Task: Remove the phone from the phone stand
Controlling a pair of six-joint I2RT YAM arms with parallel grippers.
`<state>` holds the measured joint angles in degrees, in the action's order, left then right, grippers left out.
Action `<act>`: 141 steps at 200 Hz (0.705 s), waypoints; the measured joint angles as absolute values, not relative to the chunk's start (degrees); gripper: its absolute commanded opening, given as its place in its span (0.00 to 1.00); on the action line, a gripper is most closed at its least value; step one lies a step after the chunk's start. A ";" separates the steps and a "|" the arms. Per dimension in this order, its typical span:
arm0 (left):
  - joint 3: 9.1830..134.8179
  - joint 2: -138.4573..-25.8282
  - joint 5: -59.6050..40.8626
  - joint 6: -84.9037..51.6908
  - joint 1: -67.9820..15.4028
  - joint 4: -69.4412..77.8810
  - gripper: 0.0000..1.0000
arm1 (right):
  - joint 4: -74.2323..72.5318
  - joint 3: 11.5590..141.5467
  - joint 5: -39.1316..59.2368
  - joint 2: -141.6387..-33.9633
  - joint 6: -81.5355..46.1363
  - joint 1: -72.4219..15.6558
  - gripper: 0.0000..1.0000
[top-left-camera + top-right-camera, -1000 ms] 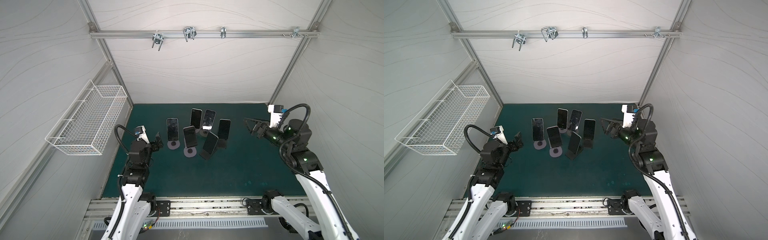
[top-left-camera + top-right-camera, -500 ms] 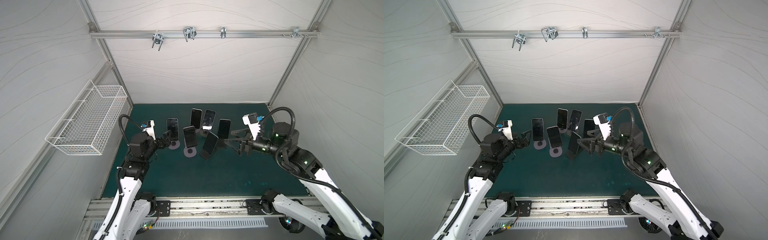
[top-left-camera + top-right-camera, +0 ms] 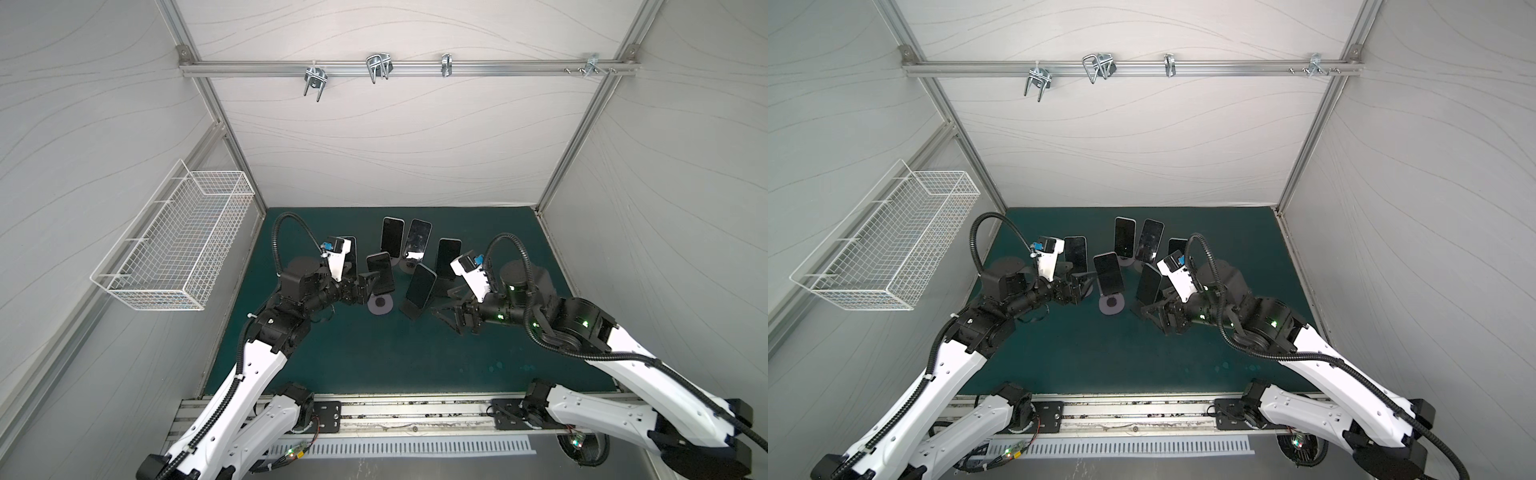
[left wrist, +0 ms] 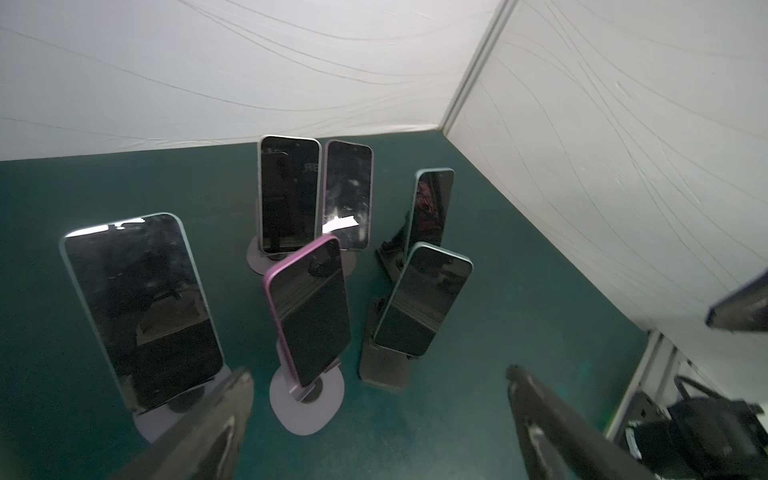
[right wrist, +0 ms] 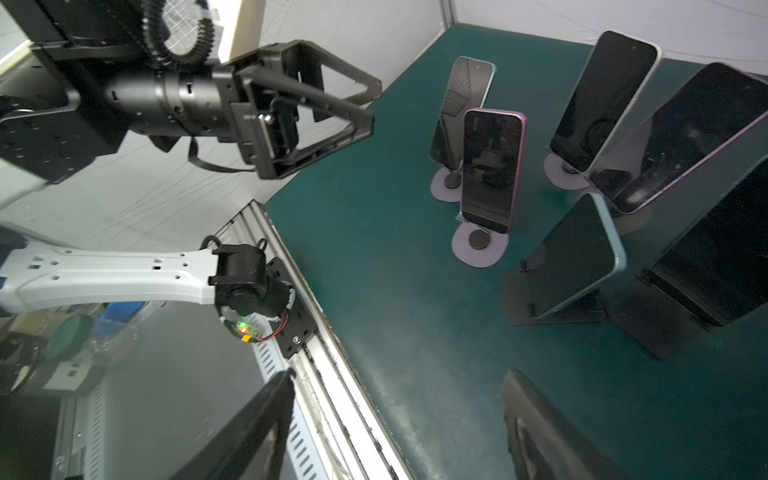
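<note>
Left claw [image 5: 372, 107] spread wide, squared to purple phone [image 4: 309, 309] leaning on round stand [image 4: 307, 405]: probable grasp line-up. Right claw [image 5: 399, 374] parted, empty.

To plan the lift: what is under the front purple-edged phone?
The front purple-edged phone sits over a pale round stand base with a dark disc. The phone hides the stand's upper part.

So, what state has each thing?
Leftmost phone: on stand, dark.
Front purple phone: on stand, dark.
White-edged phone: on stand, dark.
Phone with white glare: on stand, dark.
Rightmost phone: on stand, dark.
Front-right phone: on stand, dark.
Left gripper: open.
Right gripper: open.
Wire basket: empty.
</note>
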<state>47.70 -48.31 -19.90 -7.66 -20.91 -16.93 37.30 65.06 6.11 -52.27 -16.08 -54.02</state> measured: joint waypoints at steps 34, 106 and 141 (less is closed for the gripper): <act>47.86 -49.17 -22.39 -3.44 -23.99 -17.17 0.99 | 38.85 64.66 0.91 -50.22 -16.05 -54.04 0.81; 46.44 -49.71 -23.44 6.24 -31.44 -15.57 0.99 | 39.00 58.92 -3.97 -45.10 -16.71 -54.04 0.92; 44.97 -52.07 -24.01 9.06 -32.45 -13.13 0.99 | 39.05 55.68 -5.82 -42.59 -18.02 -54.04 0.99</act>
<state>44.97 -52.07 -24.01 9.06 -32.45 -13.13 39.05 55.68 -5.82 -42.59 -18.02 -54.04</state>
